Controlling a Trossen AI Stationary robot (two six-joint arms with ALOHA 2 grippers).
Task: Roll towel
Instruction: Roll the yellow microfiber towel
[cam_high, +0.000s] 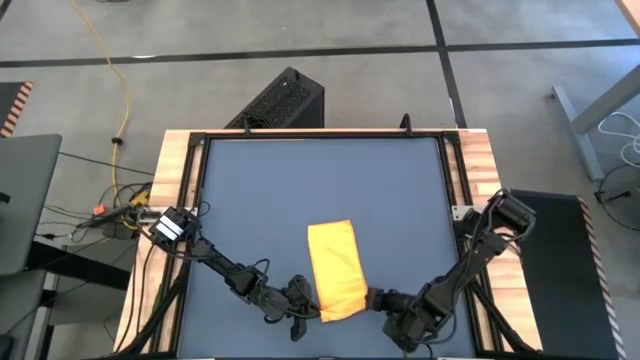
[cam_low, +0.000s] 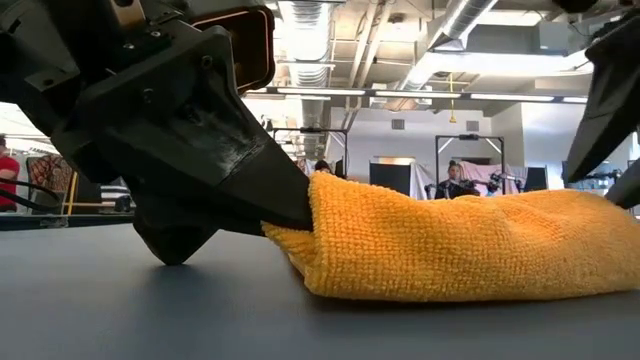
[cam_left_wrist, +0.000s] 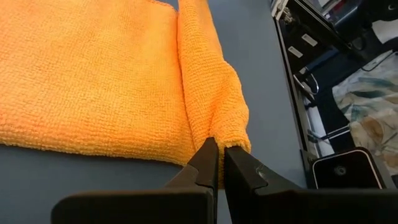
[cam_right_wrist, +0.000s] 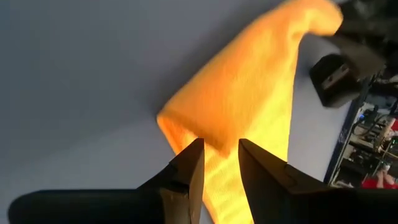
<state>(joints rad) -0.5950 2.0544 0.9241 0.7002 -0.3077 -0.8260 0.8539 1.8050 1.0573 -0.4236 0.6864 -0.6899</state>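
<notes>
The yellow-orange towel (cam_high: 335, 268) lies on the dark tabletop near its front edge. Its near end is turned over into a thick fold (cam_low: 450, 240). My left gripper (cam_high: 306, 300) is at the towel's near left corner, shut on the end of that fold (cam_left_wrist: 219, 149). My right gripper (cam_high: 374, 300) is at the near right corner. Its fingers stand a little apart with nothing between them. In the low view the left gripper (cam_low: 290, 215) shows large on the left and the right gripper (cam_low: 605, 110) at the right edge. My left gripper pinches the left end of the turned-over fold (cam_left_wrist: 217, 127) between its two fingertips, several layers thick. The fingers come from the table's left, slanting slightly down, along the fold. That end is raised a little; the rest of the towel lies on the table. My right gripper is just above the fold at the towel's near right corner (cam_right_wrist: 219, 134), not yet holding it. The fingers slant down from the table's near right. The rest of the towel lies flat on the table beyond the fingers.
Bare tabletop (cam_high: 320, 180) stretches beyond the towel to the far edge. Wooden frame rails (cam_high: 178, 200) run along both sides. A black box (cam_high: 285, 100) stands on the floor past the far edge. People (cam_low: 455, 180) show in the room behind.
</notes>
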